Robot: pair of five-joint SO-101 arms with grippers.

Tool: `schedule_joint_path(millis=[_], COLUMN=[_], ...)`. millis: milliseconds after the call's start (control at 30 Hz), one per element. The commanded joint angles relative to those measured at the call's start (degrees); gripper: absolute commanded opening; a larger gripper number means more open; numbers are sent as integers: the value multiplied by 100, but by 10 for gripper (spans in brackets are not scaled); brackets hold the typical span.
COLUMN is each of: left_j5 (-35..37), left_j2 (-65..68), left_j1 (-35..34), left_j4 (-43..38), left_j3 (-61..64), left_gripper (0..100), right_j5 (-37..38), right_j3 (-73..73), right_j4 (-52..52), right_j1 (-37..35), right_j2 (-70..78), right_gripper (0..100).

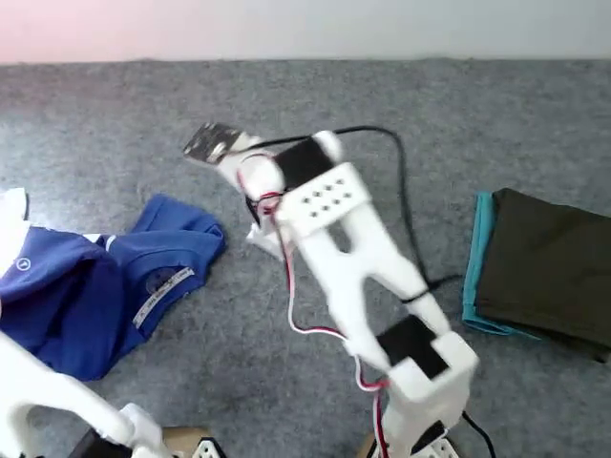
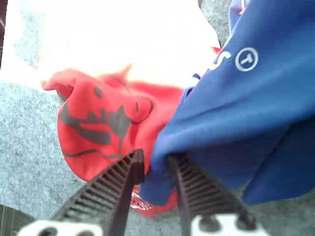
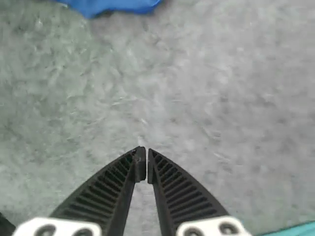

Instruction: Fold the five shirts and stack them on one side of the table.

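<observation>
**Left gripper** (image 2: pixel 155 162): the jaws are nearly closed and pinch a fold of the blue shirt (image 2: pixel 246 108) between the ribbed fingers. The red shirt (image 2: pixel 98 123) lies crumpled directly under that fold and touches the blue one.

**Right gripper** (image 3: pixel 146 158): the tips almost touch, with nothing between them. It is poised over the bare grey table (image 3: pixel 206 83). An edge of the blue shirt lies beyond the tips, well apart from them.

**High view, with the table read as a clock face:**
- The right arm (image 1: pixel 353 258) runs from 6 o'clock toward the centre.
- The blue shirt lies unfolded at 9 o'clock and reaches the edge of the view there.
- At 3 o'clock a folded dark shirt (image 1: pixel 549 262) lies on a folded teal shirt (image 1: pixel 474 277). The teal edge shows along the side facing the centre.
- Open table runs from 10 to 2 o'clock, up to the far edge, and also between the arm and the stack.
</observation>
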Motion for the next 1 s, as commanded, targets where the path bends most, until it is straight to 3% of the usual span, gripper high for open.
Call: schedule_joint_path(millis=[0,167,400,600,967], left_j5=[-9,-9,70,633,923], left_j2=[-62,-62,-62,-62,-53], left_j1=[-132,-149,-158,-167,-123], left_j4=[369,1187,2233,2347,2338], left_j3=[-576,-1446,-2501,-2659,-2659], left_gripper=[170,173,170,170,170], right_j5=[-492,-1160,-1363,-1363,-1257], right_j3=[-62,-62,-62,-62,-220], right_j4=[-453,-1499,-3125,-4163,-4101], right_j1=[-330,-752,-857,-857,-1121], right_j2=[286,708,1455,2062,2774], right_gripper=[94,241,245,245,218])
